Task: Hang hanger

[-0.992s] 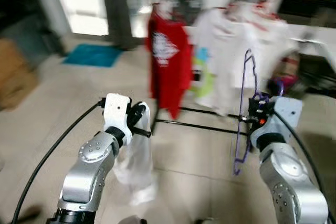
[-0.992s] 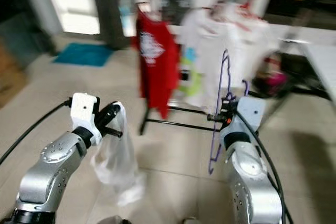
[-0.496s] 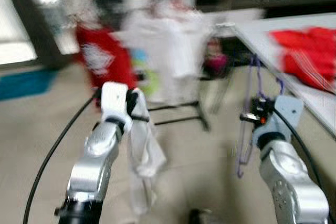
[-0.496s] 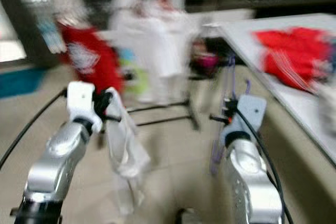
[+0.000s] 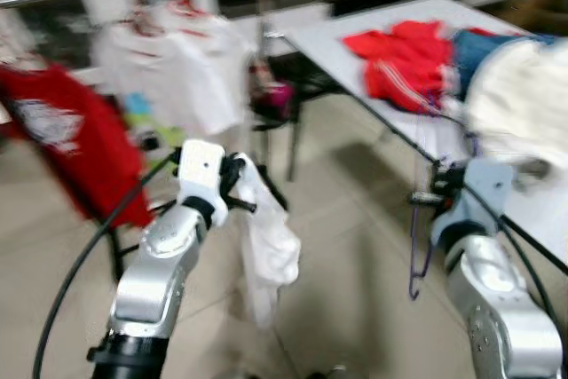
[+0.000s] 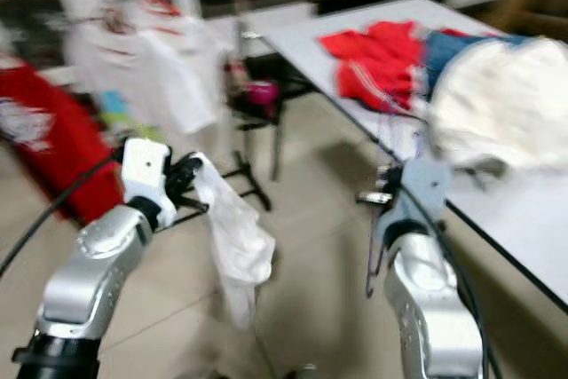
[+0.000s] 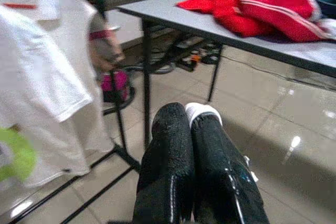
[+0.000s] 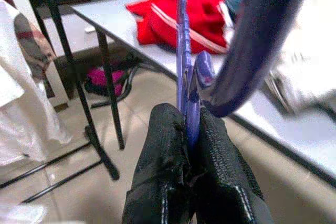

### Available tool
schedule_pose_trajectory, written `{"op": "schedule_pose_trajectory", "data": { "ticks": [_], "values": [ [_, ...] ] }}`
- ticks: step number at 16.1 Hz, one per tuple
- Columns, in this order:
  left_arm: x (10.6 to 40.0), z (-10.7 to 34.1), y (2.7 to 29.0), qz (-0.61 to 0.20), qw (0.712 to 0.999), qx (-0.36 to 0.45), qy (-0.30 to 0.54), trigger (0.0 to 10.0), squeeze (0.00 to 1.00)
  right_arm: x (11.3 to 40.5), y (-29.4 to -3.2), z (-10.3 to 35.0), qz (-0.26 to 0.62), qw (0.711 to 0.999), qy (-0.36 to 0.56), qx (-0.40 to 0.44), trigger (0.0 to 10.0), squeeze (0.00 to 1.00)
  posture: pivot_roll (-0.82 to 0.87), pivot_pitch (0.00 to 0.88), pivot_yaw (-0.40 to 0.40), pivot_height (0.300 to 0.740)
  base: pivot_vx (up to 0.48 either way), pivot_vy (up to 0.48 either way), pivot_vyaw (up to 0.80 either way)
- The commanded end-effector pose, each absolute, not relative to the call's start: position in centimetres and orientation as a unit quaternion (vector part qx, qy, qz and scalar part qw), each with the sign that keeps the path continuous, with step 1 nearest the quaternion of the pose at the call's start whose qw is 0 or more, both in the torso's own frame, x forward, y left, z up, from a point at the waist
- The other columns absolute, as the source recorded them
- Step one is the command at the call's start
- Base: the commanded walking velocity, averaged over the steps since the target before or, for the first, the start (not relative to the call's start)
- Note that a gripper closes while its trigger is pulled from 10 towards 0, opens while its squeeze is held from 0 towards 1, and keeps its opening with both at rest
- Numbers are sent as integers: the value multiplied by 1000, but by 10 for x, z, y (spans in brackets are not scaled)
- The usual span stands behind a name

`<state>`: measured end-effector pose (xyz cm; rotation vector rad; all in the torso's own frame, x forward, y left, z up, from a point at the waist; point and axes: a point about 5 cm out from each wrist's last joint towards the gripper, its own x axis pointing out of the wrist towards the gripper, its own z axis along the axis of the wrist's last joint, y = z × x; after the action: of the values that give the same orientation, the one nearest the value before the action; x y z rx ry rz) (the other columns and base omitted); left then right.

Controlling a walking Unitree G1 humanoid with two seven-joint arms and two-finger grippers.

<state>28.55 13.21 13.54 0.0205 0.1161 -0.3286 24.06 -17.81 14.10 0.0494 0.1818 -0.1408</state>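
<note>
Pinching purple hanger [image 8: 185, 72] in right gripper [image 8: 190, 129]; clamping white garment [image 5: 266, 246] in left gripper [image 7: 189, 124], near grey table [image 5: 337, 42].

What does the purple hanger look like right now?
The hanger is thin, purple and looks like plastic. The right gripper is shut on it, with a finger pressed on each side. It hangs upright from the gripper, its lower part dangling above the floor, beside the table with clothes.
</note>
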Motion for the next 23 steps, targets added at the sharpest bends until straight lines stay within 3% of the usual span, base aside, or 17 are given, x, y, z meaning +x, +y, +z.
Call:
{"op": "schedule_pose_trajectory", "data": {
  "ticks": [1,3,15,23],
  "values": [
    [286,143,128,-169,985,9,44,10000,0,237,-183,141,-79,992,96,23,10000,0,6,0,36,740,0,0,-800],
    [287,142,129,-167,985,14,45,10000,0,235,-186,138,-97,989,107,-10,10000,0,5,0,16,740,0,0,-800],
    [289,137,134,-172,983,21,58,10000,0,226,-184,134,-115,987,114,-16,10000,0,-33,0,72,740,0,0,-769],
    [294,139,139,-170,983,41,58,10000,0,220,-184,126,-113,983,142,18,10000,0,-27,0,54,740,0,385,-786]
  ]
}}
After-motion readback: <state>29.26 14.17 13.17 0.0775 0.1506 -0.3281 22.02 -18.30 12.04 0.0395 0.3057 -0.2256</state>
